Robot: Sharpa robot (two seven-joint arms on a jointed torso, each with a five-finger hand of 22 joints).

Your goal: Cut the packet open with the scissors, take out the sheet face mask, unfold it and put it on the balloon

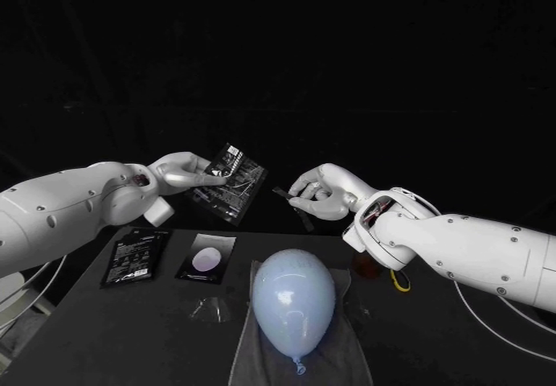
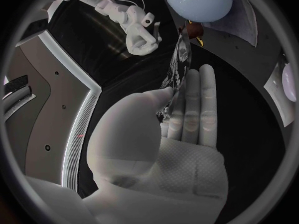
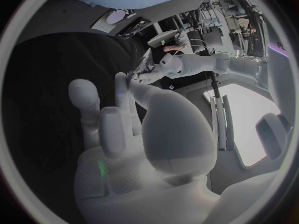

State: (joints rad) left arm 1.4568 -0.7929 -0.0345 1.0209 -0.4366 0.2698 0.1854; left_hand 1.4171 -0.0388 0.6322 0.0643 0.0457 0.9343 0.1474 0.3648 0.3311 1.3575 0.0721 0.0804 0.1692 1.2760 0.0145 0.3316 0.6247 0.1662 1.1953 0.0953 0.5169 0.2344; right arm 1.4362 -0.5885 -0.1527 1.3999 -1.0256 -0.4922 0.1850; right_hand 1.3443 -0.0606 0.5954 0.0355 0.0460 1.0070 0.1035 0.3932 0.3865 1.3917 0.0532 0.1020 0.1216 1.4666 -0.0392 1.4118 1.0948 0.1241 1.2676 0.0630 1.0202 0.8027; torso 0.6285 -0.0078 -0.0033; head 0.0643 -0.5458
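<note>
Nearest, a pale blue balloon (image 1: pixel 293 293) lies on a grey mat (image 1: pixel 246 354) on the black surface (image 1: pixel 104 338), its knot toward the robot. It is probably set in the middle so the mask can later be laid on it. Just left of it sits a clear plastic scrap (image 1: pixel 209 308). Beyond lie a dark spare packet (image 1: pixel 136 256) and an oval-printed packet (image 1: pixel 206 257), flat and side by side.

Farther off, raised above the surface, the left robot hand (image 1: pixel 183 170) pinches the packet (image 1: pixel 232 183) by one edge between thumb and straight fingers. That leaves the rest free, apparently for taking out the mask. The packet is flat, dark and glossy with pale print, tilted, seemingly opened. Just right of it, not touching, the right robot hand (image 1: pixel 322 193) pinches what appears to be the cut-off strip, whose dark end is aimed at the packet.
</note>
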